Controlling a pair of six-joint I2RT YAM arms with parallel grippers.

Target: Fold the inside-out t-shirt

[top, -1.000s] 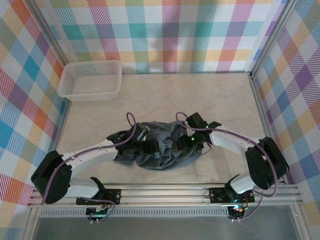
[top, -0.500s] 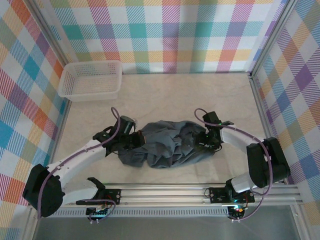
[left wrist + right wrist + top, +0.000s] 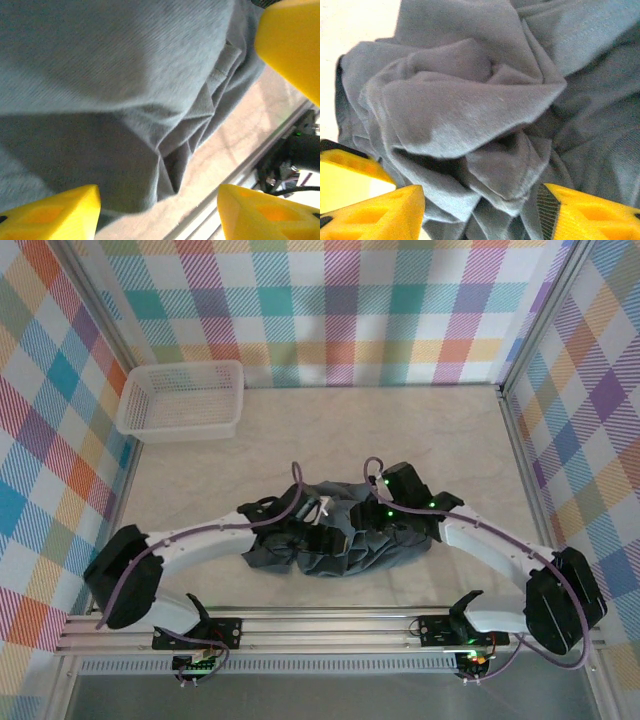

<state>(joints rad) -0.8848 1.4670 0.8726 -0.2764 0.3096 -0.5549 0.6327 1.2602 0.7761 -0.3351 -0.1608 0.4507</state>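
The left gripper [image 3: 157, 207] is seen released, jaws spread, with the crumpled inside-out t-shirt [image 3: 100, 75] directly beneath and between them. The right gripper [image 3: 480, 202] is likewise released over bunched folds. Sleeves and tag cannot be made out.

Cloth: a dark slate-grey soft cloth t-shirt [image 3: 350, 552] lies crumpled in a heap on the pale marbled counter [image 3: 400, 430], towards its near edge.
Left: the left hand [image 3: 318, 533] hovers open above the heap's left half.
Right: the right hand [image 3: 383, 523] hovers open above its right half, clear of the folds.
Corner: a white mesh plastic basket [image 3: 180, 428] stands at the far left, well apart.
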